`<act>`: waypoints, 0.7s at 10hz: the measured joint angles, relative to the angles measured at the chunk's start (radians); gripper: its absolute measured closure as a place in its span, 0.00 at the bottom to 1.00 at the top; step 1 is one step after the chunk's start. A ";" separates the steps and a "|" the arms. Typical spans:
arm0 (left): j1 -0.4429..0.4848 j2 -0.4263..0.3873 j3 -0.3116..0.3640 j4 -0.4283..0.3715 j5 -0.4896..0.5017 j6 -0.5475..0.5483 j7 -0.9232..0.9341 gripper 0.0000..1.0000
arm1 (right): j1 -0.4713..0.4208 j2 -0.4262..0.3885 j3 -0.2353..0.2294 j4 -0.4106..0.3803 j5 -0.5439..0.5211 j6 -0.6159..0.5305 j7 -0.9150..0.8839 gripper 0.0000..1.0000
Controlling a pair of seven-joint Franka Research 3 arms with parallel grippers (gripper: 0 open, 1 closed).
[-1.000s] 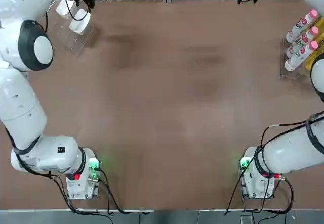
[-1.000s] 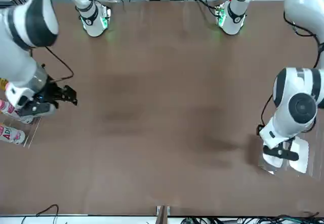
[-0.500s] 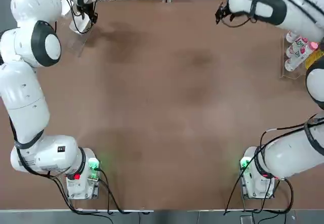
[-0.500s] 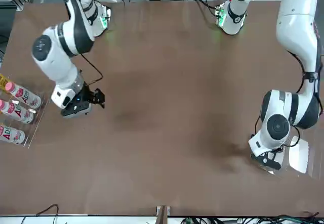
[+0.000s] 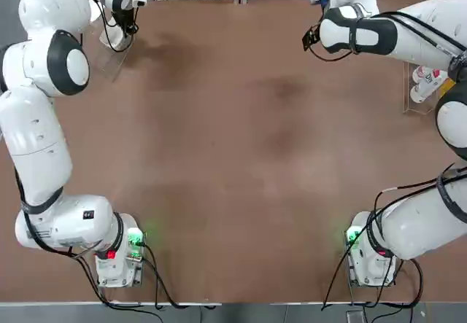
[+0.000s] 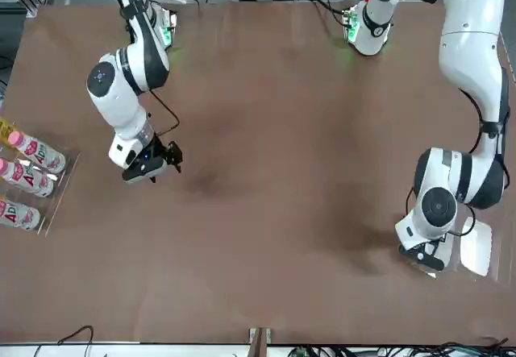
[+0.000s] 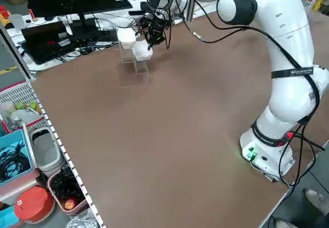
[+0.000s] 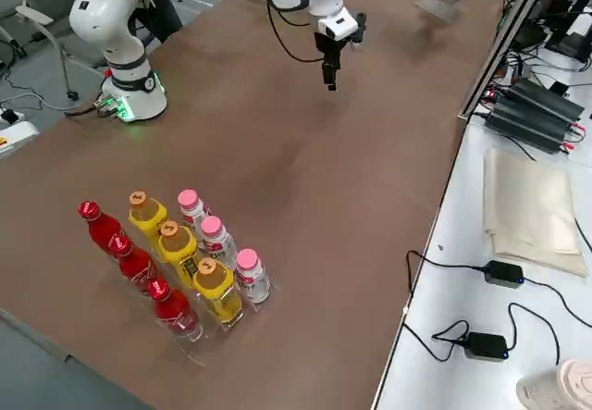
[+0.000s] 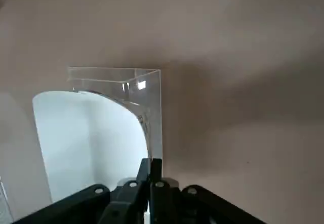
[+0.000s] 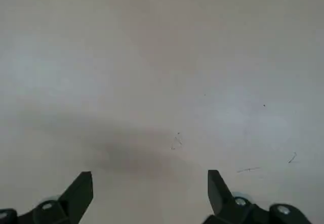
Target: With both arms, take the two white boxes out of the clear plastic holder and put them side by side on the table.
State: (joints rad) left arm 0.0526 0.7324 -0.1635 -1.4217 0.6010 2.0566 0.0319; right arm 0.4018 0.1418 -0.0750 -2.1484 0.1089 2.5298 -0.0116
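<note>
The clear plastic holder (image 7: 134,63) stands at the table's far left corner with two white boxes in it, one higher (image 7: 126,34) and one lower (image 7: 142,50). My left gripper (image 7: 153,36) reaches into the holder against the lower box. In the left wrist view its fingers (image 9: 143,176) are shut, pressed together where the white box (image 9: 91,143) meets the holder's clear wall (image 9: 156,113). Whether they pinch anything does not show. My right gripper (image 5: 308,40) hangs open over bare table (image 10: 162,57) at the far side, right of the middle, with nothing between its fingers.
A clear rack of pink-capped, yellow and red bottles (image 8: 185,257) stands at the table's far right edge (image 5: 432,64). Cables, a monitor and bins lie beyond the table's far and left sides (image 7: 46,32). The wide brown tabletop (image 5: 241,162) stretches between the two arms.
My right arm has swung away from the bottle rack toward the table's middle, still open. My left gripper has come down at the holder and shut its fingers.
</note>
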 joint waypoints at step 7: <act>-0.213 -0.079 -0.055 0.033 -0.244 -0.196 -0.290 0.98 | 0.002 0.000 -0.001 -0.008 0.000 0.000 0.001 0.00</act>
State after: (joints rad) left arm -0.1604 0.6534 -0.2186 -1.3889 0.3575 1.8610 -0.2580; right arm 0.4037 0.1419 -0.0755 -2.1565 0.1090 2.5298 -0.0106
